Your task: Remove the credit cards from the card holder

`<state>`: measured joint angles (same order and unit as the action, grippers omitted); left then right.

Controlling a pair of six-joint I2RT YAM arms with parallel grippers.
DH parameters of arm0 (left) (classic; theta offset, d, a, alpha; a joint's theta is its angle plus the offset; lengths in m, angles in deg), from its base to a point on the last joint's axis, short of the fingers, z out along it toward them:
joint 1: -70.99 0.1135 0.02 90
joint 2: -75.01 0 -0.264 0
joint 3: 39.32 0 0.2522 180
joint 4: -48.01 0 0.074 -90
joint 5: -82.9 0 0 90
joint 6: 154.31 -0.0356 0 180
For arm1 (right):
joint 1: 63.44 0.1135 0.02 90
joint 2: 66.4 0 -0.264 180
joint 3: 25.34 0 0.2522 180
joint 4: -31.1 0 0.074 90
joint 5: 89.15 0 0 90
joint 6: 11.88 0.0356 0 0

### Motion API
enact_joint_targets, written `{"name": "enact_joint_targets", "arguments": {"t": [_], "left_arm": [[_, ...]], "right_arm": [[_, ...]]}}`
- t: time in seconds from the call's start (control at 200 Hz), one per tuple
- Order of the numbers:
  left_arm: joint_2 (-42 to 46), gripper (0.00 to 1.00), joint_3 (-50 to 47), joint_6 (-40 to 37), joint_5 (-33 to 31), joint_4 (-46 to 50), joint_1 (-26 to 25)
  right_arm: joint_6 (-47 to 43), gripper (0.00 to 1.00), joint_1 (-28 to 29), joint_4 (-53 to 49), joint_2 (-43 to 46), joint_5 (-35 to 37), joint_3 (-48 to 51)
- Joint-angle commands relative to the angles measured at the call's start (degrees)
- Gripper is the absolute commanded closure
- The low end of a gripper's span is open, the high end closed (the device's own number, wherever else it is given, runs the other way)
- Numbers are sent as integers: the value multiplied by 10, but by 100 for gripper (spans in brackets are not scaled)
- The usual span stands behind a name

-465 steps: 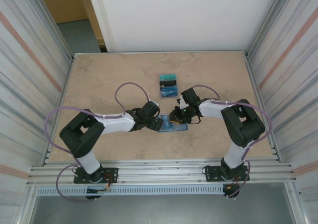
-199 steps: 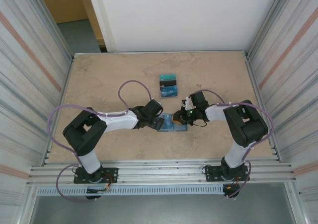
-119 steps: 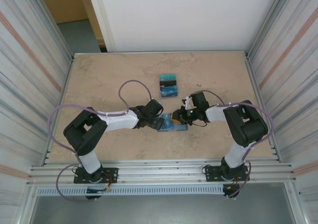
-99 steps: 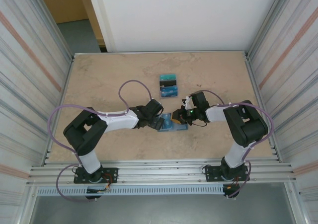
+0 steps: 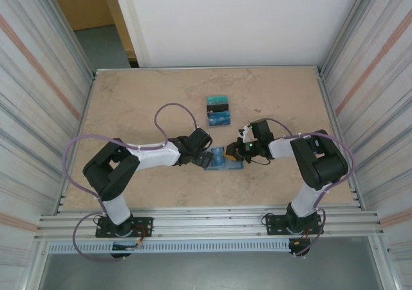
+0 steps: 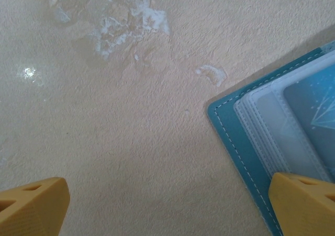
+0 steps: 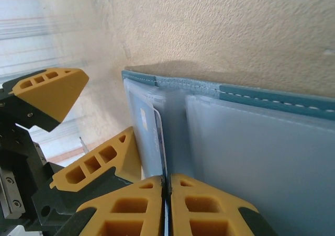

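Two arms meet over the card holder (image 5: 225,165), which lies open and flat on the desk (image 5: 141,103), pale inner faces up, a little nearer than the middle.

The left pincer (image 5: 207,156) stands at the holder's left end with its jaws spread wide. In the left wrist view (image 6: 170,207) one yellow fingertip (image 6: 306,207) rests over the teal stitched border of the holder (image 6: 235,136), while the other fingertip hangs over bare desk (image 6: 131,115), well apart from the holder.

The right pincer (image 5: 233,154) comes in from the right. In the right wrist view (image 7: 167,197) its jaws are drawn together almost to touching, pinching the thin edge of a credit card (image 7: 148,136). That card stands partly out of a pocket on the panel beyond the holder's fold, while the clear pockets of the nearer panel (image 7: 261,157) lie flat. The left pincer's two yellow fingers (image 7: 49,92) show just beyond the card.

Farther back on the desk, well apart from the holder, lie a teal card (image 5: 217,100) and just beside it a dark card (image 5: 219,117).
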<state>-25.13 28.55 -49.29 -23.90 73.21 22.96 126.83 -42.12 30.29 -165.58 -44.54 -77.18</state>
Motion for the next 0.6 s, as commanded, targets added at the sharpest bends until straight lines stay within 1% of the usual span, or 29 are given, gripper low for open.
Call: {"name": "enact_joint_targets", "arguments": {"t": [0.0,0.286,0.596], "left_arm": [[-25,1,-2,-3,-12,40,-2],[-18,1,0,-7,-14,40,-1],[33,1,26,-8,-2,36,-2]], "right_arm": [[2,89,-9,3,6,-13,8],[-7,88,-20,4,-8,-19,11],[-8,88,-17,9,-9,-23,11]]}}
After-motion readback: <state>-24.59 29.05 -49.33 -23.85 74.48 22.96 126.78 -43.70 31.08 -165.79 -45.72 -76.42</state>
